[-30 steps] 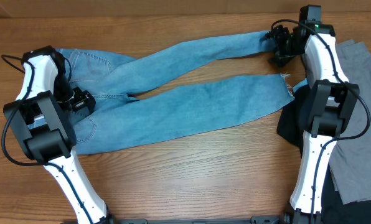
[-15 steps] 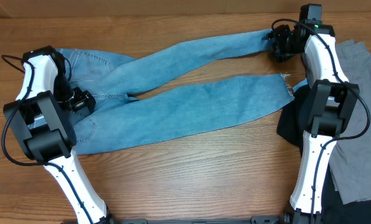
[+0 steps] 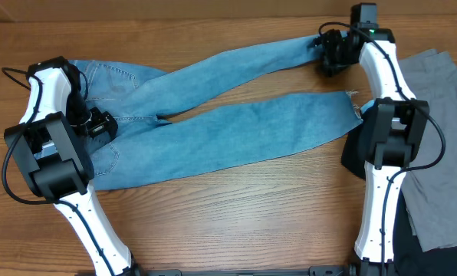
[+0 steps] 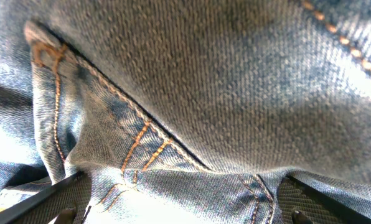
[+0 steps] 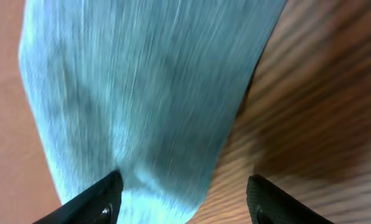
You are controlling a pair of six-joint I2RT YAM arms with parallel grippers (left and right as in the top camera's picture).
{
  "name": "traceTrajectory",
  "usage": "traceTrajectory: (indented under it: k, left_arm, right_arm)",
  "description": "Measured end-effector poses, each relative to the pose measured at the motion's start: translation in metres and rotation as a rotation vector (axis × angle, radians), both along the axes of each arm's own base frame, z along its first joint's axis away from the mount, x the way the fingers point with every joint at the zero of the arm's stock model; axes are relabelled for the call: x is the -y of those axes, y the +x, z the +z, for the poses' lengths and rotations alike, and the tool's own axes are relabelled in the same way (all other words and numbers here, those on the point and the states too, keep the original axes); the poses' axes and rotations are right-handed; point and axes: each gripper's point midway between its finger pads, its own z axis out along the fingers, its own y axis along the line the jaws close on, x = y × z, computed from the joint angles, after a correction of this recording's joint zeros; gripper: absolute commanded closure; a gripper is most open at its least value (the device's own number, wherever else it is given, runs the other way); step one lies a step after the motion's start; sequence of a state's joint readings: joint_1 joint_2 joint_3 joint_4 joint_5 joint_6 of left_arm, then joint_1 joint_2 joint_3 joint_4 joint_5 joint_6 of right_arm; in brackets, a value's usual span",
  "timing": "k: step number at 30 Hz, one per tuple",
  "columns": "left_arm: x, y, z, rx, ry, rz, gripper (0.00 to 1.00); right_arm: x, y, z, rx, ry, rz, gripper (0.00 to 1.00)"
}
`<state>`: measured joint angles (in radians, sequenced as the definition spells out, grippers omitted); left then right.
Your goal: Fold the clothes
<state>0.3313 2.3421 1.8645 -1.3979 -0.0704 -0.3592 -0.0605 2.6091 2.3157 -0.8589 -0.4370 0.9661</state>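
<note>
One pair of jeans lies at center; one grey garment and one black garment sit at three o'clock; two arms.

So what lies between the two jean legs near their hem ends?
Bare wooden table, seen overhead, separates the upper leg from the lower leg of the jeans.

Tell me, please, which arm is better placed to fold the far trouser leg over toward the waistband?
The right. Its claw sits at the hem of the far leg of the jeans, with denim between its fingers in the wrist view. The left claw is down at the waist end, pressed close to the seams.
</note>
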Motion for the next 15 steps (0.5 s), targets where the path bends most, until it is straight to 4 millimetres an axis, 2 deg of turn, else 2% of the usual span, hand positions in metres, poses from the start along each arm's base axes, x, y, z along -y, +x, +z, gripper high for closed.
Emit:
traceTrajectory:
  k: [2,4,7,10,15]
  left_arm:
    - [0.0,0.0,0.0,0.0,0.0,0.0,0.02]
    - [0.0,0.0,0.0,0.0,0.0,0.0,0.02]
    - [0.0,0.0,0.0,-0.001,0.0,0.0,0.02]
    - [0.0,0.0,0.0,-0.001,0.0,0.0,0.02]
    - [0.0,0.0,0.0,-0.001,0.0,0.0,0.02]
  right_arm:
    - [-0.003,0.003,0.001,0.008,0.002,-0.006,0.33]
    - [-0.003,0.003,0.001,0.004,0.001,-0.02,0.38]
    - [0.0,0.008,0.002,0.02,-0.006,-0.037,0.55]
    - [0.002,0.01,0.002,0.023,-0.015,-0.052,0.66]
    - [0.007,0.011,0.0,0.021,-0.04,-0.069,0.69]
